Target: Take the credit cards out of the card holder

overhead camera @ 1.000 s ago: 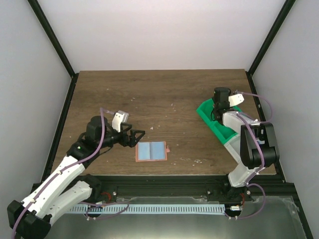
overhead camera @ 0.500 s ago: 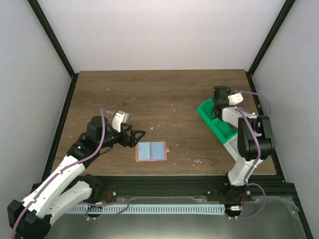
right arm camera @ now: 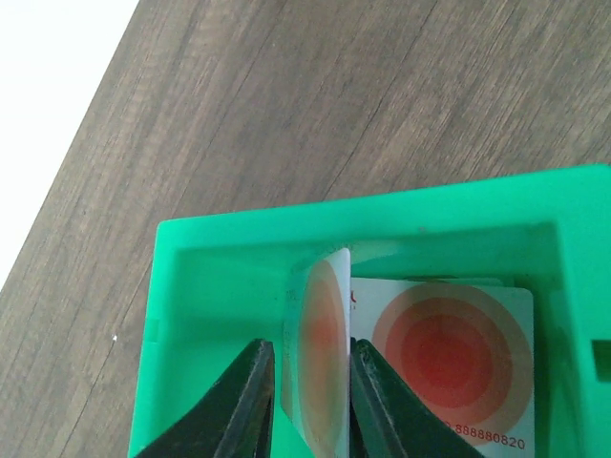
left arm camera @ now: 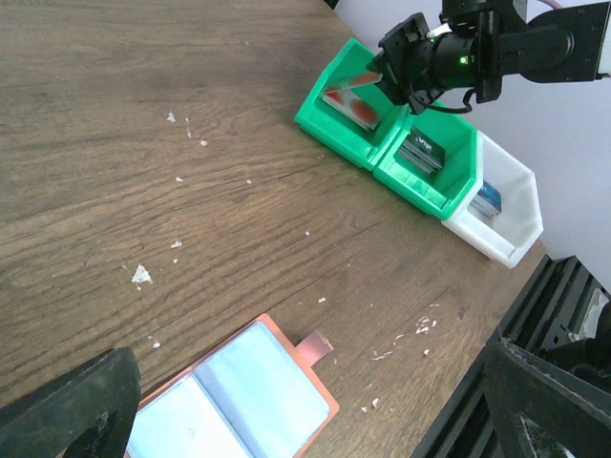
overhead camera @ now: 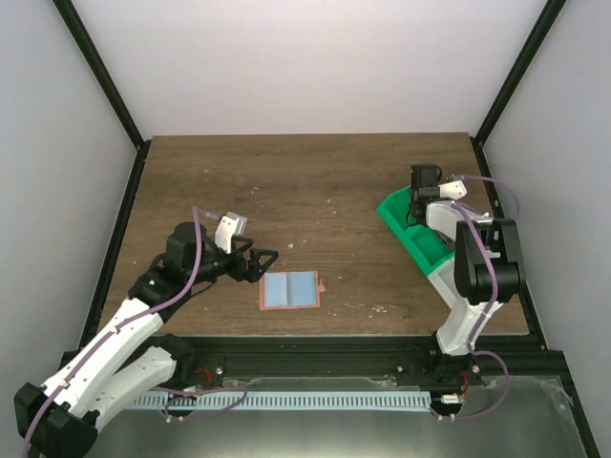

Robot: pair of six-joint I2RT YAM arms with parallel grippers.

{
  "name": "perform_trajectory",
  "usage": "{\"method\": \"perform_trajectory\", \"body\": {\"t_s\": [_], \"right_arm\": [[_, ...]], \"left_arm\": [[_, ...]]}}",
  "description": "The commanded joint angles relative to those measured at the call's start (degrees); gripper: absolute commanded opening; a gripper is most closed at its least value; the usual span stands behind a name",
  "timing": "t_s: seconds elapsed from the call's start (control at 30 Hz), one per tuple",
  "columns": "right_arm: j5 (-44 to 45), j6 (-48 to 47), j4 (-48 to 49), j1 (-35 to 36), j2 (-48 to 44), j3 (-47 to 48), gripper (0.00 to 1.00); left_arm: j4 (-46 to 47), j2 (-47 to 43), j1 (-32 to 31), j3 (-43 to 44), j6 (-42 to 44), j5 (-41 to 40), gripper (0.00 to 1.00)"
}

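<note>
Ok so the right gripper [right arm camera: 313, 355] is at the bottom of the right wrist view, parked over the green bin [right arm camera: 286, 224] with a red-and-white card [right arm camera: 323, 296] standing on edge between its fingers. The jaws are opening, not pinching it now, just loose around it. A second red-and-white card [right arm camera: 449, 358] lies flat in the same bin, just to the right. The card holder [overhead camera: 288, 289] sits open at bottom center of the top view, blue lining up, pockets look empty afaict. The left gripper [overhead camera: 267, 265] is right beside it on the left, jaws spread wide, holding nothing. A dark card [left arm camera: 420, 151] and a blue card [left arm camera: 489, 198] are in the next bins. Our worry: the upright card could cling to a finger pad and ride back out when the arm lifts, or tip against the bin wall and hang over the rim instead of dropping flat, esp. if the arm pulls away at an angle.
</note>
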Motion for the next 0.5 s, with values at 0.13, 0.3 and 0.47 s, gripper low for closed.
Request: {"method": "perform_trajectory", "body": {"t_s": [0.13,0.3,0.47], "right_arm": [[2.6,1.6,-7.9,-1.1,0.4,6.2,0.26],[1.6,6.3,-17.9,-1.2,1.7,11.3,0.31],[0.9,13.2,-28.6,-1.2,4.4,16.8,0.32]], "left_arm": [[0.8,-0.1,0.0,-0.8,1.1,0.7,1.0],[1.0,-0.1,-0.1,-1.0,1.3,0.4,1.0],[1.0,0.4,-0.1,-1.0,1.5,1.0,1.0]]}}
